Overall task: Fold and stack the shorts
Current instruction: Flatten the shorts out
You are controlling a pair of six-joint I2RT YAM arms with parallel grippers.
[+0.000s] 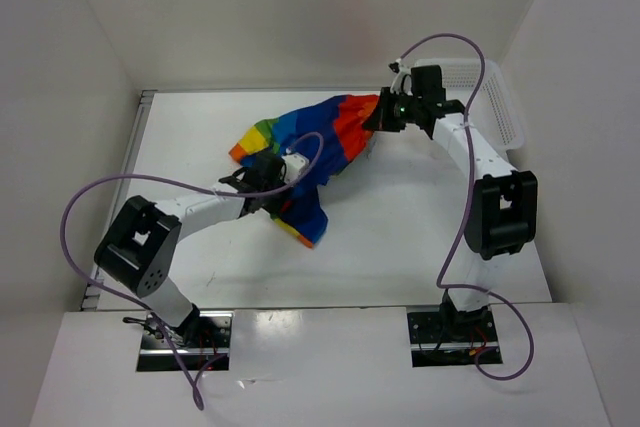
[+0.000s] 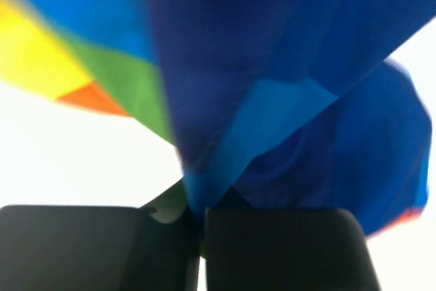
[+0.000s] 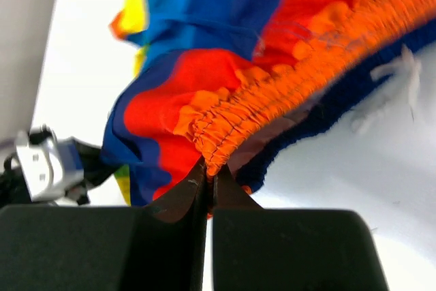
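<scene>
Shorts: the rainbow-striped shorts [image 1: 310, 142] hang stretched between the two arms over the middle of the white table [image 1: 400, 237], a little toward the far side. The red and orange end is up by the right arm. The yellow and green stripes stick out to the far left, and a blue flap droops toward the near side.

Left gripper: the left gripper [image 2: 201, 226] is at the near-left part of the cloth. Its two black fingers [image 2: 95, 250] are pressed together on a fold of blue fabric that runs down into the slit between them. From overhead it sits over the draped cloth [image 1: 270, 187].

Right gripper: the right gripper [image 3: 209, 189] is at the far-right end of the garment. Its fingers [image 3: 286, 250] are closed tight, pinching the gathered orange elastic waistband [image 3: 272, 93] right at the edge. From above it is just beside the red stripe [image 1: 378, 115].

Cloth against table: I cannot tell whether the lowest blue flap touches the tabletop or hangs just above it.

Basket: a white mesh basket [image 1: 495, 97] stands at the far-right corner behind the right arm, apart from the shorts.

Cables: a purple cable [image 1: 75, 212] loops out from the left arm, and another arches over the right arm.
</scene>
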